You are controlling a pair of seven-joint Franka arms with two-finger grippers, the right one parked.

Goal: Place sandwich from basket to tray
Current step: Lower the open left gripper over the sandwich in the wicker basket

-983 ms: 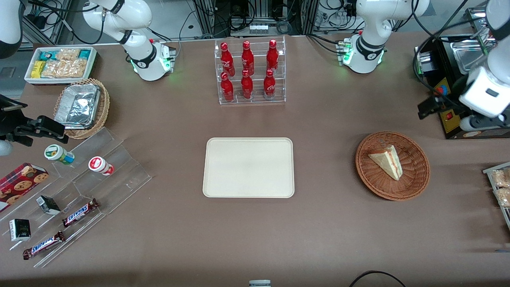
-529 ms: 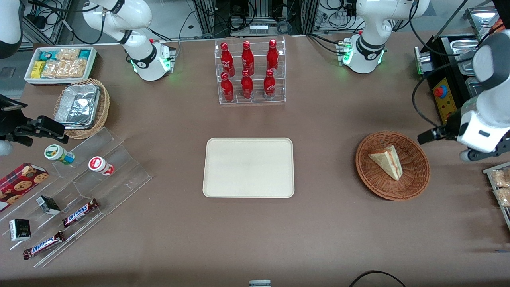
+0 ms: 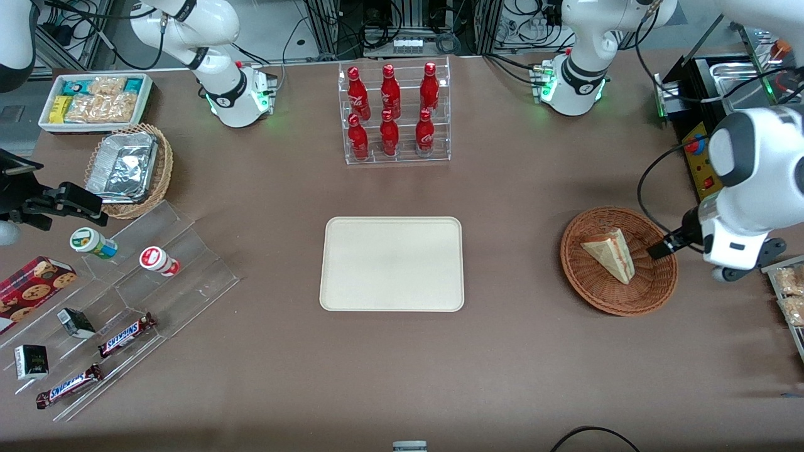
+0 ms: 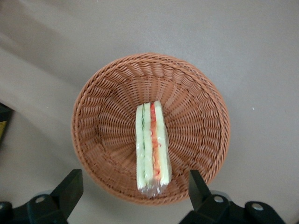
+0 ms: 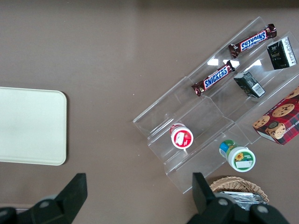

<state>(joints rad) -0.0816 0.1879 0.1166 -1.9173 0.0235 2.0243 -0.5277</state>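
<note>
Wicker basket (image 4: pixel 150 128) held the sandwich (image 4: pixel 152 147) on edge. The tool (image 4: pixel 135 196) hovered above, fingers (image 4: pixel 70 189) apart, straddling the wedge across its long axis.

1. The front view looks down from high up. It sees the whole table (image 3: pixel 515 370), with the tray (image 3: pixel 392 263) near the middle and both arm bases along the table's top edge.
2. The left wrist view looks straight down from close by. It sees the basket (image 4: pixel 100 130) and the sandwich (image 4: pixel 152 147). The gripper (image 4: pixel 133 196) hangs over the basket, fingers wide apart.
3. The right wrist view looks straight down at the parked arm's end of the table.
4. The front view shares the basket with the left wrist view and the tray edge with the right wrist view.
</note>
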